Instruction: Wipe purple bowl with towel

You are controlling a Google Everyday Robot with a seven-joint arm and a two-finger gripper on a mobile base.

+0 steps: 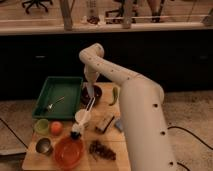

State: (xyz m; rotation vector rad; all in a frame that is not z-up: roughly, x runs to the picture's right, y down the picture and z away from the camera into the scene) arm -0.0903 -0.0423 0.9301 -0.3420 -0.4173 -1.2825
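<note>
The purple bowl is small, dark and glossy, at the back of the wooden table, right of the green tray. My gripper hangs at the end of the white arm, directly over the bowl's left part, partly hiding it. A pale cloth-like thing hangs at the gripper; I cannot tell whether it is the towel.
A green tray with a utensil lies at the left. A white cup with a brush, a green cup, an orange fruit, a metal cup, the orange bowl, a dark snack pile, a green pepper and a sponge stand around.
</note>
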